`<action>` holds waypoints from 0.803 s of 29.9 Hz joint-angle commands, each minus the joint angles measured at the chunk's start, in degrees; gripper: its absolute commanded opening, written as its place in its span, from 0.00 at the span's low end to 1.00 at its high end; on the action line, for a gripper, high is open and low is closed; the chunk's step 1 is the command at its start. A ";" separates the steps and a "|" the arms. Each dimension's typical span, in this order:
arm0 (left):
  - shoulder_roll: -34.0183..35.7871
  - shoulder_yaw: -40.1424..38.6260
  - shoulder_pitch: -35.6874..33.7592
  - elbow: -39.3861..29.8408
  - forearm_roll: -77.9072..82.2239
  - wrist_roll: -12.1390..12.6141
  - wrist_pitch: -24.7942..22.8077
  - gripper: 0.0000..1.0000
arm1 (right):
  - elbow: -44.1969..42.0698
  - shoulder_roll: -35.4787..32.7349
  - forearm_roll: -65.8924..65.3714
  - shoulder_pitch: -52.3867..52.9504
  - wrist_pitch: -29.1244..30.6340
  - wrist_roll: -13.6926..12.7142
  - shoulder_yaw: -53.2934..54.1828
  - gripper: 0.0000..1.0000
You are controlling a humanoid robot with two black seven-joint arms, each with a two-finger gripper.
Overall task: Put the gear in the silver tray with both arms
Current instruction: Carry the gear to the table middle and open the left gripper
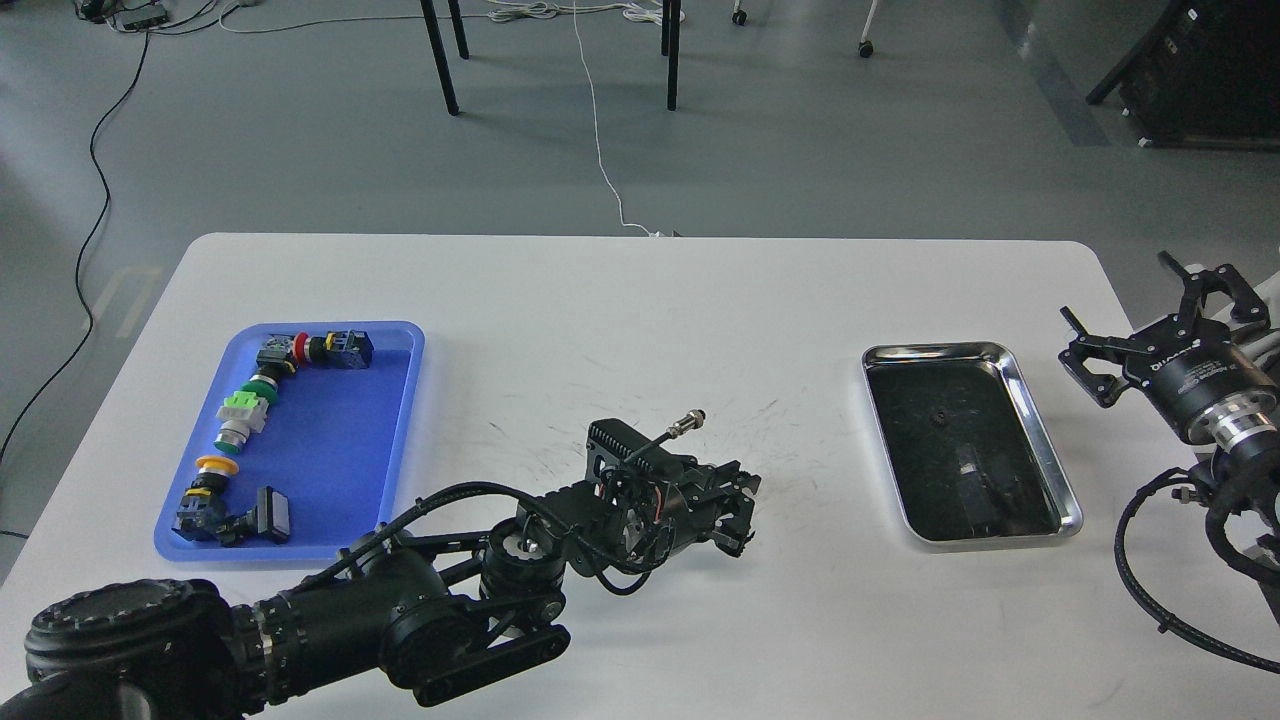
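The silver tray (1041,432) lies on the right part of the white table; its dark bottom shows reflections and a small speck. No gear can be made out anywhere in the view. My left gripper (741,514) lies low over the table's middle, well left of the silver tray. It is dark and seen from the side, so I cannot tell whether its jaws are apart or what is between them. My right gripper (1116,290) hovers just right of the silver tray's far corner, open and empty.
A blue plastic tray (340,450) at the left holds several push-button switches (245,415). A metal connector on a cable (688,423) sticks up from my left wrist. Black cables (1150,590) loop by my right arm. Chair legs stand on the floor beyond the table.
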 commanded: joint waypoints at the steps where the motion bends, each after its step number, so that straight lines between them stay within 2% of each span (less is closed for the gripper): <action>1: 0.02 -0.11 0.19 -0.42 0.02 0.20 0.03 0.11 | 0.05 -0.09 0.00 0.07 0.00 0.00 0.07 0.99; 12: 0.02 -0.29 1.59 -2.00 -0.25 0.20 1.00 0.13 | 0.05 -0.09 0.00 0.07 0.00 0.00 -0.02 0.99; 17: 0.02 -0.29 3.79 -2.70 -0.42 -0.06 2.14 0.19 | 0.05 -0.18 0.00 0.25 0.00 0.00 -0.10 0.99; 24: 0.02 -0.29 4.41 -3.76 -0.95 -1.11 4.86 0.42 | 0.31 0.17 -2.98 1.21 0.00 0.00 -0.37 0.99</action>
